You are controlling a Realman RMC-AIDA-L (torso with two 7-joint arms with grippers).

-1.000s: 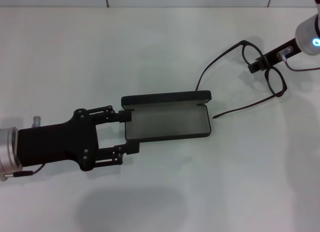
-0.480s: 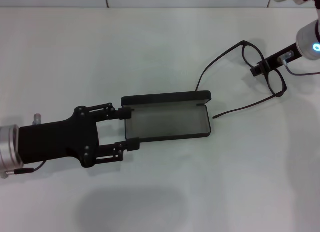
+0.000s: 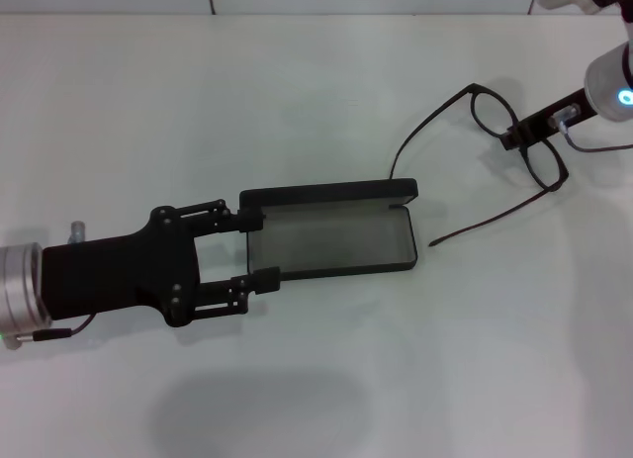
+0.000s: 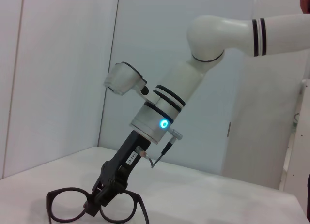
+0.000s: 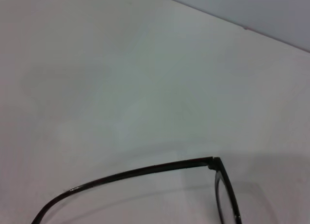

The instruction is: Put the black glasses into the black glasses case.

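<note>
**One step done, the placing left**

Two things can be counted as done: the black glasses case [image 3: 331, 235] lies open on the bench [image 3: 316, 92], its grey lining upward and its lid standing along the far edge, and the black glasses [image 3: 514, 141] are gripped at the bridge by the right gripper [image 3: 521, 134]. What remains, by judgement, is the carry across to the case, the lowering into the tray, and the release; the temple arms are seen spread wide and may need folding or careful alignment if the frame is to fit.

The right jaws are closed narrowly on the bridge between the two lenses, as is shown plainly in the left wrist view, where the glasses [image 4: 94, 209] are pinched by the right gripper [image 4: 104, 197] from above. The glasses are held well apart from the case, to its far right; one temple tip is seen reaching almost to the lid's far corner, the other ending just beside the case's right end.

The left gripper [image 3: 259, 250] is held well above the case's left end, its jaws spread wide, with one finger over the lid corner and the other over the near corner of the tray. It appears that the case is not being touched.
</note>
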